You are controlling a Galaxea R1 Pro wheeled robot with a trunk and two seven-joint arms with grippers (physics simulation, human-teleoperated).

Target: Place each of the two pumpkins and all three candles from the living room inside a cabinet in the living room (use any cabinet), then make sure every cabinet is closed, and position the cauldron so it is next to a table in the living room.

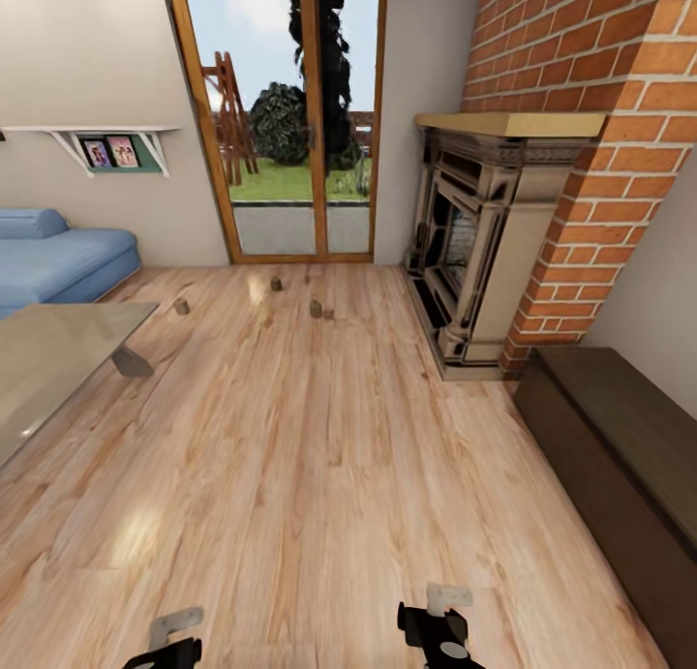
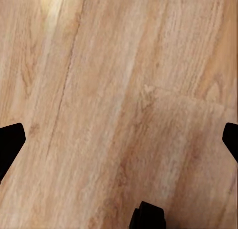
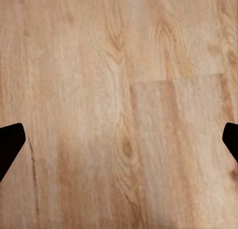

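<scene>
So the robot is parked in the living room looking across a big stretch of light wood floor [image 1: 319, 456]. Three candles sit on the floor way over at the far side, close to the glass patio door [image 1: 290, 117]: one [image 1: 181, 306] off to the left near the far corner of the coffee table [image 1: 48, 359], one [image 1: 276, 284] nearer the door, and one [image 1: 316, 308] a bit right of that with a smaller brownish bit just beside it that's too tiny to make out. All of them are well apart from both grippers, which sit at the very near edge of the head view.

The left gripper [image 2: 119, 139] is spread wide, its dark fingertips [image 2: 10, 139] at opposite edges of the left wrist view with only bare floorboards between them. Same deal with the right gripper [image 3: 119, 139]: fingertips [image 3: 10, 139] far apart, nothing in it, just wood grain underneath. In the head view the right one [image 1: 440, 630] shows as a black block with a grey bracket.

The long dark-brown cabinet [image 1: 620, 466] runs along the right wall, fronts flush as far as the angle shows, just near of the fireplace [image 1: 484, 253] and its brick chimney [image 1: 600, 117]. A blue sofa [image 1: 58, 258] sits far left behind the coffee table, with a wall shelf [image 1: 106, 141] above it.
</scene>
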